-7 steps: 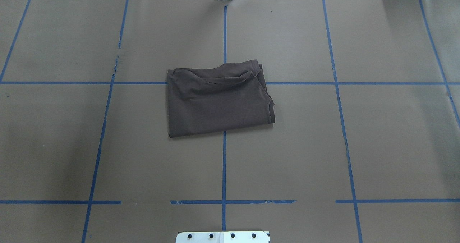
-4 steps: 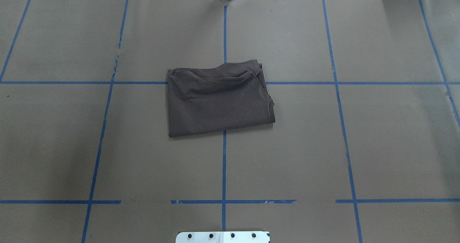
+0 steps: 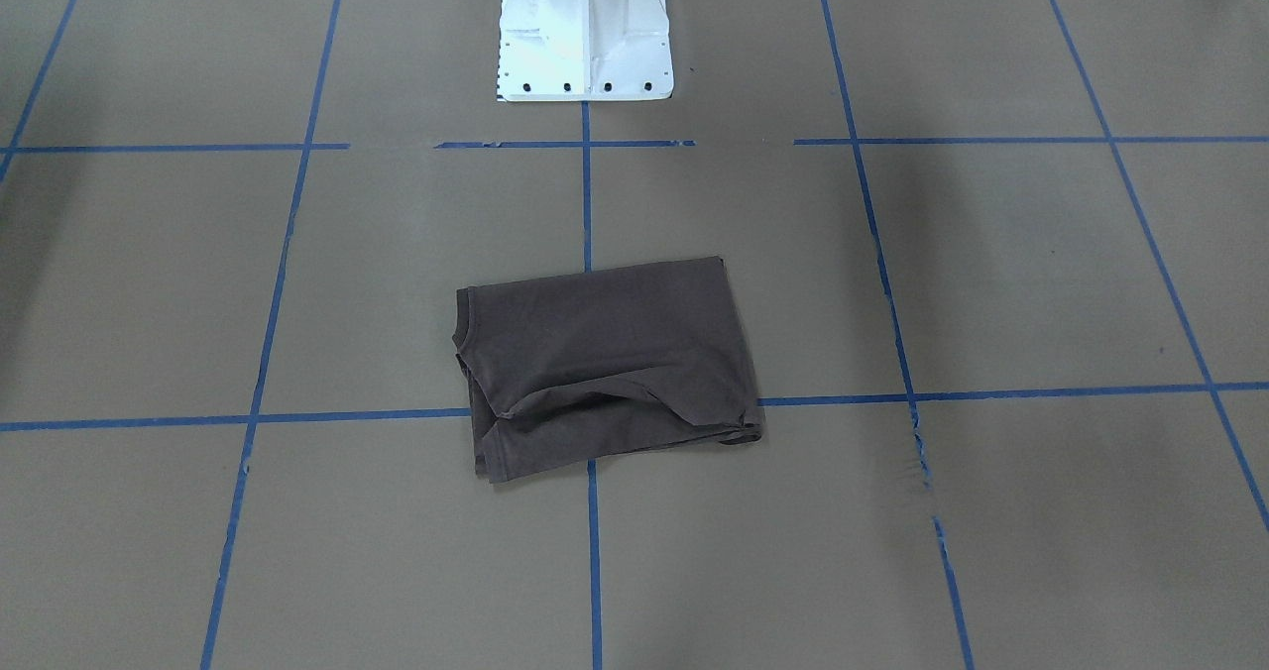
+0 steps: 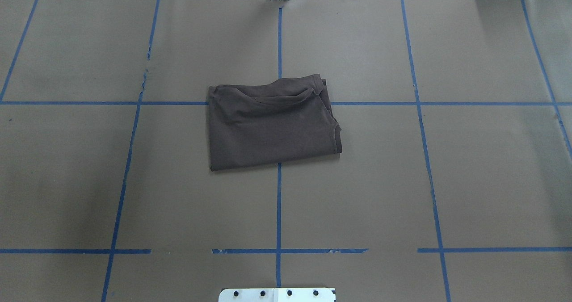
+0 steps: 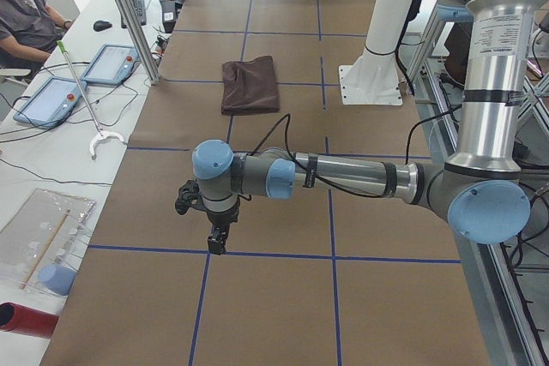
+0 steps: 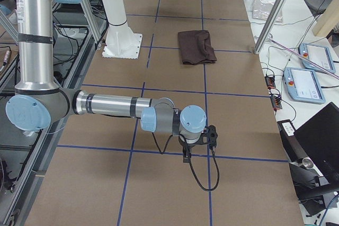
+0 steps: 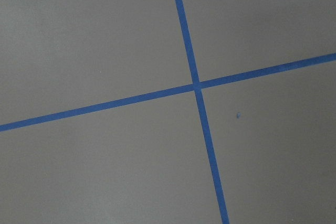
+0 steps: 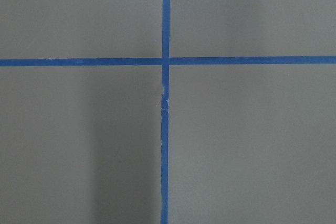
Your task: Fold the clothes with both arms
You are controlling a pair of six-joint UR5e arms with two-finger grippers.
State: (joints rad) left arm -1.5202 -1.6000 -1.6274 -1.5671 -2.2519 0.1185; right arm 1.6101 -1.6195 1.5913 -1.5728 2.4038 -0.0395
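The dark brown T-shirt (image 4: 272, 123) lies folded into a rough rectangle at the table's middle, its ribbed collar edge toward the right; it also shows in the front view (image 3: 605, 368) and both side views (image 5: 250, 85) (image 6: 196, 47). No arm touches it. My left arm stretches out low over the table's left end, its gripper (image 5: 219, 242) pointing down far from the shirt. My right gripper (image 6: 186, 156) hangs likewise over the right end. Whether either is open or shut I cannot tell. Both wrist views show only brown paper and blue tape.
Blue tape lines (image 4: 279, 203) grid the brown paper table cover. The white robot base (image 3: 585, 26) stands at the near edge. Aluminium posts (image 5: 129, 15), control tablets (image 5: 111, 64), a seated person (image 5: 26, 6) and a laptop (image 6: 318, 136) flank the table's far side.
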